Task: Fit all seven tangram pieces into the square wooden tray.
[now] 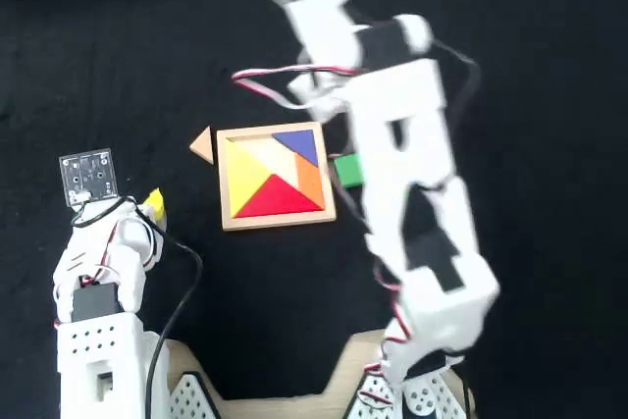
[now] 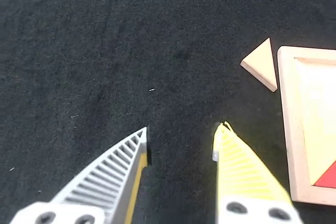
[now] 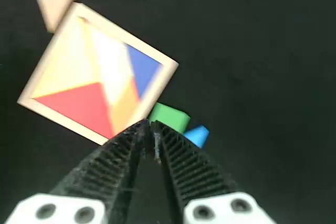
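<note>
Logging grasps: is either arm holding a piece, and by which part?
Nothing is held: the left gripper is open and empty, the right gripper shut on nothing.

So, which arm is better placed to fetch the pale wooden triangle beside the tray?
Left. The left gripper is open, on the same side of the tray as the pale triangle, nothing between. The right gripper is shut, near the green piece.

Tan triangle [image 1: 202,144] and green piece [image 1: 347,171] block opposite edges of the tray [image 1: 278,220].
</note>
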`<action>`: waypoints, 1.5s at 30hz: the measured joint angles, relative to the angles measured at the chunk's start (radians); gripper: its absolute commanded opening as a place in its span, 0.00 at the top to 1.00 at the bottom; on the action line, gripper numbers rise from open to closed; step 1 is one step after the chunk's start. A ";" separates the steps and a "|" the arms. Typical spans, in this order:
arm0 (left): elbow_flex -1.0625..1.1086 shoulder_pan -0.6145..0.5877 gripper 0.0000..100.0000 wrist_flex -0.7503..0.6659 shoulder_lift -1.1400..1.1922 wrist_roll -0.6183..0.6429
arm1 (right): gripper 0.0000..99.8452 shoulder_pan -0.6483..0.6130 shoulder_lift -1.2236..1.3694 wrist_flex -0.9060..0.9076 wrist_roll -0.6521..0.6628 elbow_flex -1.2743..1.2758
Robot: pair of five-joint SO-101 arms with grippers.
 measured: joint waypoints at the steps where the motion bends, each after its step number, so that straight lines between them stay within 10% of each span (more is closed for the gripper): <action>1: 0.000 0.000 0.81 0.000 0.000 0.000 | 0.99 0.044 -0.043 0.000 0.000 0.028; 8: 0.000 0.000 0.94 0.000 0.000 0.000 | 0.99 0.275 -0.183 -0.040 -0.026 0.322; 26: -0.362 0.152 0.88 0.275 0.043 0.002 | 0.95 0.199 -0.183 -0.525 -0.333 0.974; 45: -1.145 0.213 0.81 0.282 1.195 0.147 | 0.95 0.164 -0.184 -0.937 -0.333 1.244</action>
